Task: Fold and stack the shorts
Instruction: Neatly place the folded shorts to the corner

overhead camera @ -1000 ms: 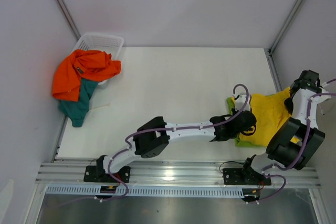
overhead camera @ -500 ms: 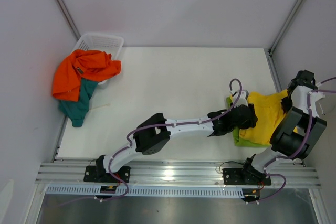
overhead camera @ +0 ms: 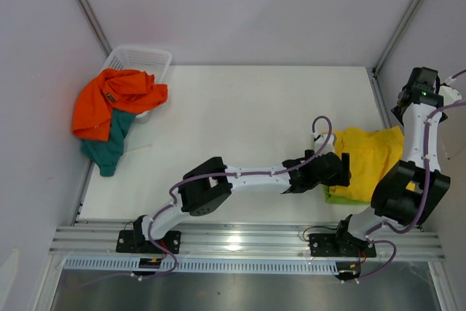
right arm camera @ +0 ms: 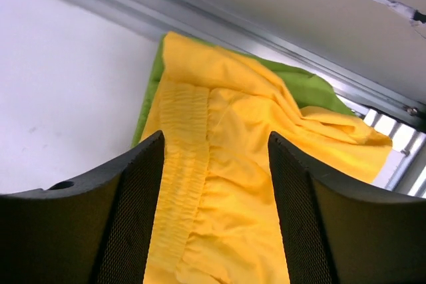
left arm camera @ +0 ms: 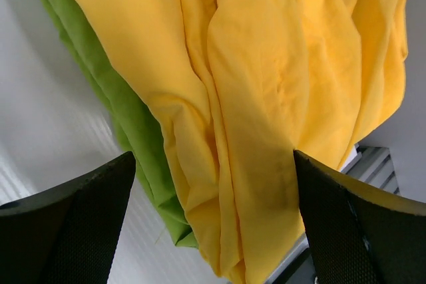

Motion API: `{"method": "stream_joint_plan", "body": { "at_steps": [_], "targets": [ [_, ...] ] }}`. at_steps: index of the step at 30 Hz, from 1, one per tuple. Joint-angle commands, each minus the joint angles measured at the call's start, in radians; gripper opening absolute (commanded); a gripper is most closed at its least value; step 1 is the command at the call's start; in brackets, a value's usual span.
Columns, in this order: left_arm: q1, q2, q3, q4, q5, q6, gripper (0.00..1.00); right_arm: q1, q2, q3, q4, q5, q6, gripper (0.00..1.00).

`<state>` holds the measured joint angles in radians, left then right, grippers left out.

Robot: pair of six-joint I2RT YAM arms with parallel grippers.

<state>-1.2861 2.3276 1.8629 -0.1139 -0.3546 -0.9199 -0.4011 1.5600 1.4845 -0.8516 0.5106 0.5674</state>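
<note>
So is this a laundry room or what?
Probably a robot lab booth: a white table boxed in by plain panels, arms bolted to a metal rail, and yellow shorts plus a white mesh basket to practise on.

From where I stand, a white table [overhead camera: 240,107] fills the booth, closed in by plain pale walls [overhead camera: 247,5] that meet at slanted aluminium posts [overhead camera: 86,5]. A ribbed aluminium rail [overhead camera: 240,237] runs along the near edge and catches a bright patch of the soft, even light. A dull metal floor panel [overhead camera: 240,290] lies below it.
</note>
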Motion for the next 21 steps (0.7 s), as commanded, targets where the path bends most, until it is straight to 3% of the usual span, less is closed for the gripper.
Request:
{"method": "stream_joint_plan", "body": {
  "at_steps": [1,3,5,10,11,14,19,21],
  "targets": [
    [0.034,-0.137,-0.039,-0.012,-0.015,-0.020,0.99,-0.028,-0.089,-0.038,0.040,-0.186,-0.107,0.66],
    [0.047,-0.181,-0.103,0.016,-0.014,-0.022,0.99,-0.066,-0.173,-0.159,0.148,-0.414,-0.130,0.72],
    [0.054,-0.223,-0.183,0.068,0.000,-0.016,0.99,-0.094,-0.260,-0.240,0.213,-0.541,-0.121,0.82],
    [0.076,-0.252,-0.223,0.059,0.014,-0.005,0.99,-0.177,-0.385,-0.452,0.364,-0.925,-0.057,0.94],
    [0.076,-0.267,-0.266,0.072,0.002,-0.005,0.99,-0.186,-0.409,-0.492,0.460,-0.993,-0.017,0.99],
    [0.083,-0.345,-0.349,0.151,-0.001,-0.005,0.99,-0.208,-0.511,-0.636,0.627,-1.144,0.095,0.99],
    [0.102,-0.488,-0.462,0.134,-0.040,0.024,0.99,-0.228,-0.593,-0.798,0.825,-1.270,0.261,0.99],
    [0.103,-0.536,-0.510,0.137,-0.061,0.036,0.99,-0.245,-0.604,-0.917,1.013,-1.320,0.360,1.00]
  ]
}}
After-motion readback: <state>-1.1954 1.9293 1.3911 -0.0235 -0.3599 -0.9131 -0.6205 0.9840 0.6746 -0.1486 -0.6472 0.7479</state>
